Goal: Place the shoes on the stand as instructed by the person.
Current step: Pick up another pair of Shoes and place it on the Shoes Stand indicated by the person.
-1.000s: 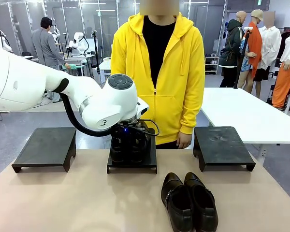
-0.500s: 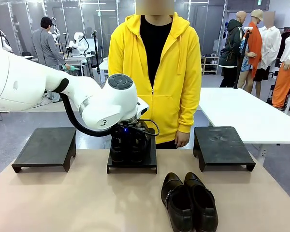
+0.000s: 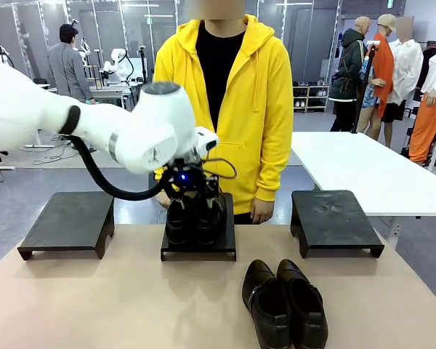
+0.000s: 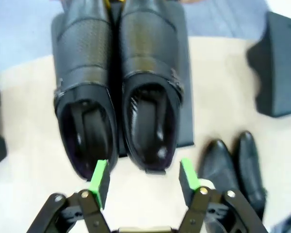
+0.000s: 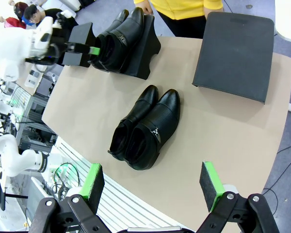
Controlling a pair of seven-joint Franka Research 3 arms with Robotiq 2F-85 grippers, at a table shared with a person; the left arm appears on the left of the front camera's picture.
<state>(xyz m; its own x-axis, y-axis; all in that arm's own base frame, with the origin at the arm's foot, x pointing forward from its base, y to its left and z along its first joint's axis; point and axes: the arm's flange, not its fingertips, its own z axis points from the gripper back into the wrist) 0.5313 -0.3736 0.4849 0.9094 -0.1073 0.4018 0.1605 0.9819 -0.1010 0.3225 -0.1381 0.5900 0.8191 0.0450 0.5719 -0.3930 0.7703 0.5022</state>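
While the left hand [image 4: 143,177] hangs spread wide and empty just over the heels of the pair [image 4: 148,73] sitting on the middle stand [image 3: 198,247], the second pair [image 3: 269,309] lies on the bench [image 3: 94,305] nearer the robot, with the right hand [image 5: 153,187] spread and empty well above it. A sideways move made too low could hook a heel and drag that pair off its stand. With the person [image 3: 232,94] giving no visible sign, the second pair may also end up on the wrong stand.

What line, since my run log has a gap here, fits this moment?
left gripper: open, above first pair | first pair: on middle stand | second pair: on table | right gripper: open, empty
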